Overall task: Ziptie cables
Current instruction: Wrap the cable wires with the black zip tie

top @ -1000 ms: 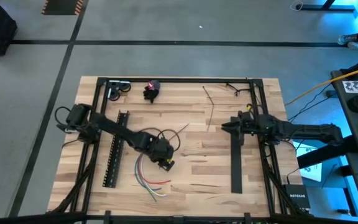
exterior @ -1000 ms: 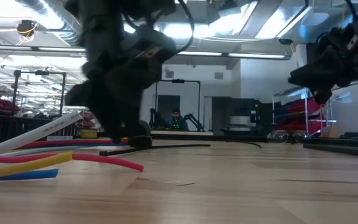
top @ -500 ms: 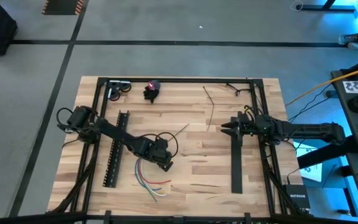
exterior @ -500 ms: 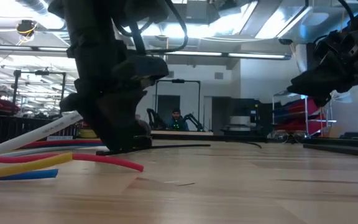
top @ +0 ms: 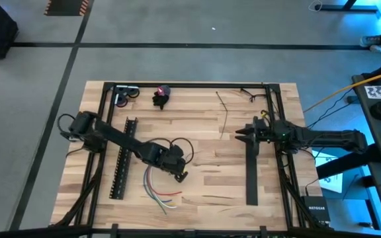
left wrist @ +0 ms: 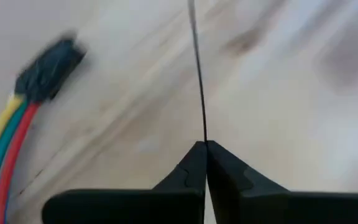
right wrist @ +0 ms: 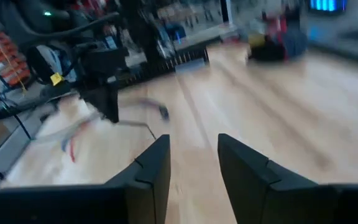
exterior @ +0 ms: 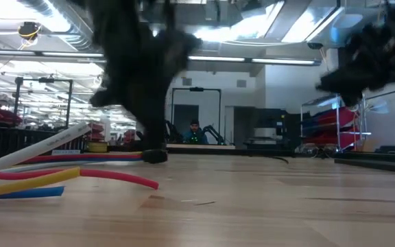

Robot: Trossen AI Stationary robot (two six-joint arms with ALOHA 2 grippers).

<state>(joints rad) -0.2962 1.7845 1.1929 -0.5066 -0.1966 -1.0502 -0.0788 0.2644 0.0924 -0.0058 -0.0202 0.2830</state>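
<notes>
Cables (top: 159, 190) lie just beside the left hand (left wrist: 205, 149), which just clenched on a zip-tie (left wrist: 197, 74), lifted; right hand (right wrist: 192, 163) waits released.

We see the cables (top: 159, 192) in white, red, green and yellow with a black end, on a pale wood-grain tabletop (top: 204, 185), beside a black slotted bar (top: 123, 158).
</notes>
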